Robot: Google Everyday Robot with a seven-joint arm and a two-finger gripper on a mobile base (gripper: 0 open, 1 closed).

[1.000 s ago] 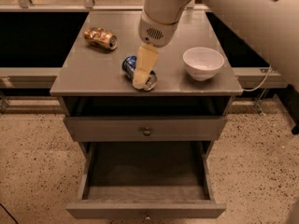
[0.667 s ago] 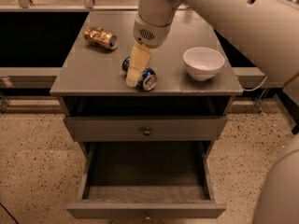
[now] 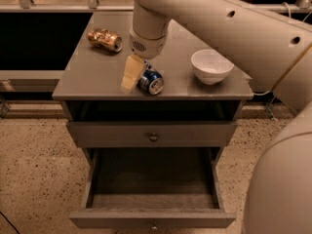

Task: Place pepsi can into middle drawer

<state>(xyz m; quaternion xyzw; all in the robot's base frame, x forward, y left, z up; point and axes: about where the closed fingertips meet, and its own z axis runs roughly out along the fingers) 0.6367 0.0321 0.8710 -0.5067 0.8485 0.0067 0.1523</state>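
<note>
The pepsi can (image 3: 151,81), blue with a silver end, lies on its side on the grey cabinet top (image 3: 92,74), near the front edge. My gripper (image 3: 132,75) hangs from the cream arm and sits down at the can's left side, touching or nearly touching it. The middle drawer (image 3: 153,218) is pulled out below, open, and its floor is bare. The can is well above it and slightly left of its centre.
A gold-brown can (image 3: 105,39) lies at the back left of the top. A white bowl (image 3: 211,66) stands at the right. The upper grey drawer front (image 3: 112,134) with a round knob is closed. The arm's large links fill the right side.
The gripper has shifted from in front of the can to its left side, so more of the can shows. The can has stayed lying on the top.
</note>
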